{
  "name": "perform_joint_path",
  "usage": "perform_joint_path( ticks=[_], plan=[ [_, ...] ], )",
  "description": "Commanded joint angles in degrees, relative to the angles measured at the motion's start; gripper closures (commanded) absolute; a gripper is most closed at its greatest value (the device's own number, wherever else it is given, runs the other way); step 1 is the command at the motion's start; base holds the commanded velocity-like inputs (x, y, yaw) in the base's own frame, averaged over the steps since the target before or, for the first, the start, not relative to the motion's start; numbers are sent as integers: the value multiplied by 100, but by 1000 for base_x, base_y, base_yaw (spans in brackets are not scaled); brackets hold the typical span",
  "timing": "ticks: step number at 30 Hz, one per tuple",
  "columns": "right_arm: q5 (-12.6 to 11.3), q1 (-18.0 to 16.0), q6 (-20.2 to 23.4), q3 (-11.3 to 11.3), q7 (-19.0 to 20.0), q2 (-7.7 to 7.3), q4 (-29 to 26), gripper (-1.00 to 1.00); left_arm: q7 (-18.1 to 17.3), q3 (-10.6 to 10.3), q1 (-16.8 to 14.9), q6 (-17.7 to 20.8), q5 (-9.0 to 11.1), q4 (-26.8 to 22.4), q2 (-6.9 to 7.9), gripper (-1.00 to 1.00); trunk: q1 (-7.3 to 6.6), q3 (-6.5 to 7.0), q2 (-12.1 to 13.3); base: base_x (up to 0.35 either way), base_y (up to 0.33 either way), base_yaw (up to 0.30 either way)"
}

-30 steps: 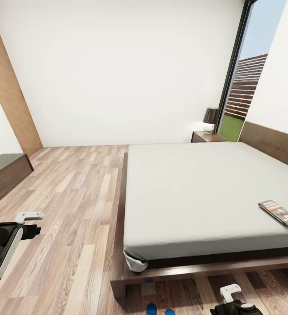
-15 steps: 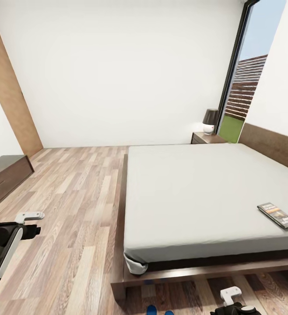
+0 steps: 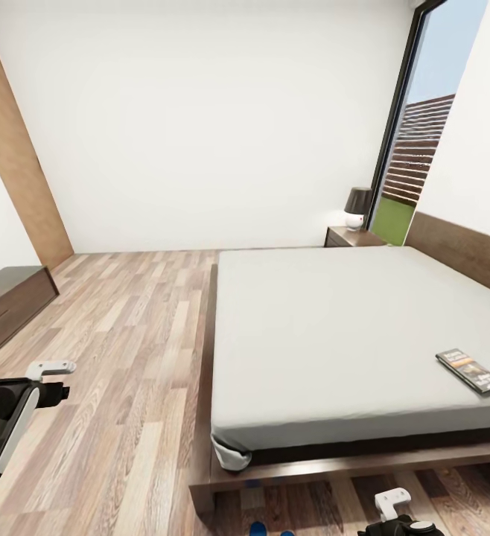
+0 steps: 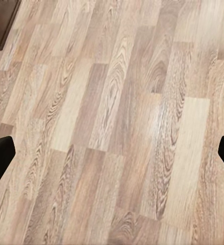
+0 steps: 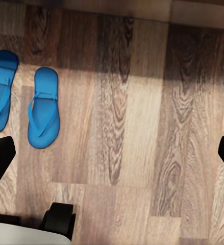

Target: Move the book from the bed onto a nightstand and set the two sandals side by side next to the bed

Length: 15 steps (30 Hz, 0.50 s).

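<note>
The book (image 3: 470, 370), thin and dark with an orange band, lies on the grey mattress of the bed (image 3: 349, 335) near its right front corner. A dark nightstand (image 3: 353, 236) stands at the bed's far corner by the headboard. The two blue sandals (image 5: 43, 107) (image 5: 0, 89) lie side by side on the wood floor at the bed's foot; their tips (image 3: 258, 529) show at the head view's lower edge. My right gripper (image 5: 112, 153) hangs open above the floor beside them, holding nothing. Over bare planks left of the bed, my left gripper (image 4: 112, 155) is open and holding nothing.
A lamp (image 3: 359, 205) with a dark shade sits on the nightstand. A long low dark bench (image 3: 7, 298) runs along the left wall below a wooden panel (image 3: 14, 149). A tall window (image 3: 424, 134) is behind the nightstand. Wide wood floor (image 3: 126, 335) lies left of the bed.
The whole head view has shifted slightly downward, so the camera moved. The book and sandals keep their places, and both grippers stay open.
</note>
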Motion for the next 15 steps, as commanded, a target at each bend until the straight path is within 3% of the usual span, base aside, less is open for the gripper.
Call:
perform_joint_path(
  ticks=[1,15],
  plan=[
    [23,-1,31,19,15,-5,-12,-100,39,-3,-4,23,37,-5,1,-100,-23,13,38,0,0,0],
    [32,-1,27,30,14,3,-12,-100,39,-5,-2,23,37,-5,1,-100,-330,264,600,0,0,0]
  ],
)
